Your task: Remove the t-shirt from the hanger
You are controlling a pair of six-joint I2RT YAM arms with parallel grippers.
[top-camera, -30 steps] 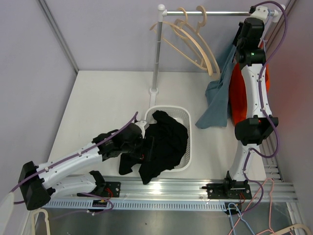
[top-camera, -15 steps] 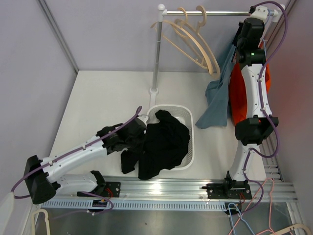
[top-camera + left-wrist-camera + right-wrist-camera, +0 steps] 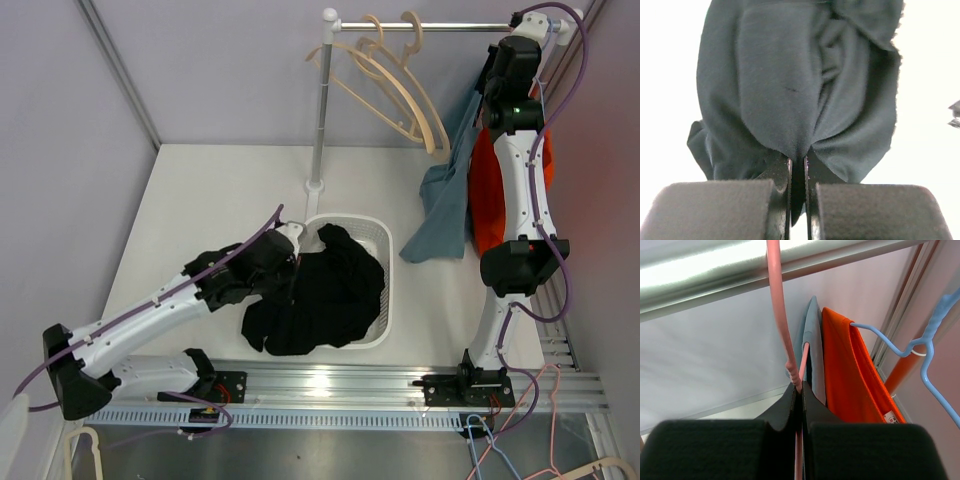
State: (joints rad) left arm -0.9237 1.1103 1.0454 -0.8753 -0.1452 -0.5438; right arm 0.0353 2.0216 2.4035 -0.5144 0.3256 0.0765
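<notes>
Pinching a fold of the black shirt (image 3: 790, 90) in the left claw (image 3: 798, 165), jaws drawn narrow on the cloth. Holding it low at the basket (image 3: 386, 236), near the centre of the desk (image 3: 210, 200), with most of the cloth inside and one part draping over the near-left rim. Judging this as a drop-off in hand, with the basket serving as the bin for finished garments.

Gripping the pink hanger (image 3: 779, 305) in the right claw (image 3: 800, 396), jaws closed tight on its stem just under the hook, up at the rail (image 3: 740, 275) on the far right. Judging the grip as a brace, steadying the hanger.

Locating another t-shirt (image 3: 445, 215), blue-grey, apparently hanging beside that pink hanger and trailing down to the right of the basket. Having already freed the task's t-shirt, the black one. Noting an orange shirt (image 3: 845, 370) just beside the blue-grey one, a blue hanger (image 3: 927, 350) next to that, and bare wooden hangers (image 3: 400, 90) further left on the rail.

Expecting the next move to call for releasing the black shirt and tucking it into the basket with the left claw.
</notes>
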